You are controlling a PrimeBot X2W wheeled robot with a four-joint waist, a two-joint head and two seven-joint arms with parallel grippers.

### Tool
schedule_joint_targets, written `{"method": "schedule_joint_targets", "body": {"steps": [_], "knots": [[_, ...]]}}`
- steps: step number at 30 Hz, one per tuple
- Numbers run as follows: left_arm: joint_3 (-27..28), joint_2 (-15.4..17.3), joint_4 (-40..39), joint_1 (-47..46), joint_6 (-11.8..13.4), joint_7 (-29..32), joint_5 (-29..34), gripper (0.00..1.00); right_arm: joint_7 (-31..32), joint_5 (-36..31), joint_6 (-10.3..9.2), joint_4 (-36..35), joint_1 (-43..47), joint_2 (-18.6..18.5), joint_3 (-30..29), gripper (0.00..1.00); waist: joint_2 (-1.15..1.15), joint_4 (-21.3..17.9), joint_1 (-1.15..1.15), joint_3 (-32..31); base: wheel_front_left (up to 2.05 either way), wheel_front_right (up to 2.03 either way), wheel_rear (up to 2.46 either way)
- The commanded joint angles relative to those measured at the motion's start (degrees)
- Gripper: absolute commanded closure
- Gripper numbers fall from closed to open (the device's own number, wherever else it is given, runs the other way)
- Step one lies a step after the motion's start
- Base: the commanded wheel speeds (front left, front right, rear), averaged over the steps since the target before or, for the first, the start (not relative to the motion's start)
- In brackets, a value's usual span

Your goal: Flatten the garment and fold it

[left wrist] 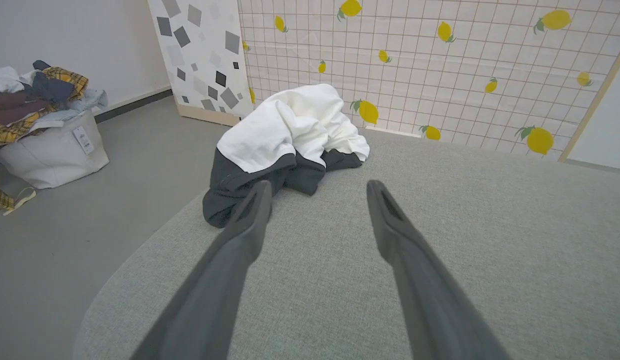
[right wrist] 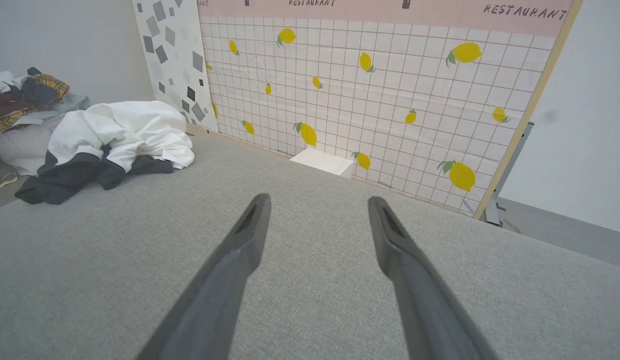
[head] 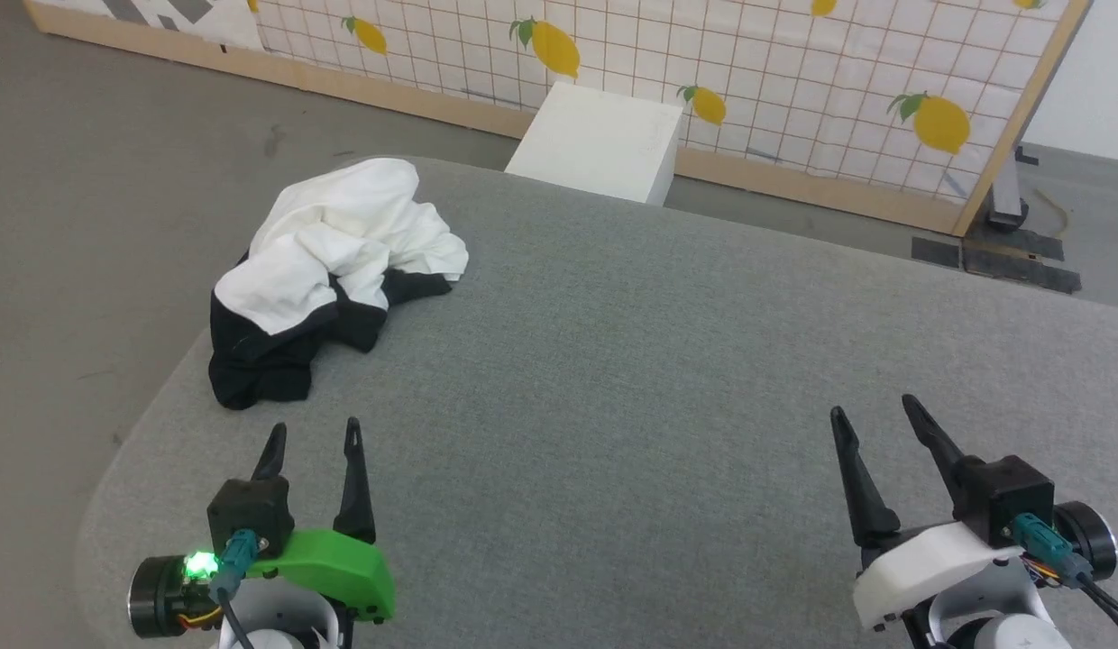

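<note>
The garment [head: 329,261] lies crumpled in a heap at the far left of the grey table [head: 667,379], white body on top, black sleeve parts spilling toward the table's left edge. The left wrist view has the garment [left wrist: 285,135] just beyond the fingertips; the right wrist view has the garment [right wrist: 115,140] far off to the left. My left gripper [head: 312,434] hovers open just short of the heap's black end, holding nothing. My right gripper [head: 875,410] is open over bare table at the lower right, far from the cloth.
A white box [head: 600,140] stands on the floor behind the table, against a lemon-patterned panel [head: 793,81]. A white bag piled with clothes [left wrist: 40,120] sits on the floor to the left. The table's rounded left corner [head: 117,487] is near my left gripper.
</note>
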Motion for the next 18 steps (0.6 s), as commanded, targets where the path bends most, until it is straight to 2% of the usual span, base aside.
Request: {"method": "schedule_joint_targets", "body": {"steps": [1, 18], "knots": [[0.0, 0.4, 0.2, -0.2, 0.5, -0.6, -0.7, 0.0, -0.7, 0.5, -0.05, 0.2, -1.0, 0.1, 0.1, 0.0, 0.0, 0.3, 0.0, 0.0, 0.0, 0.0, 0.0], [-1.0, 1.1, 1.0, -0.2, 2.6, -2.4, -2.9, 0.0, -1.5, 0.5, -0.06, 0.3, -1.7, 0.1, -0.2, 0.0, 0.0, 2.2, 0.0, 0.9, 0.0, 0.0, 0.0]]}}
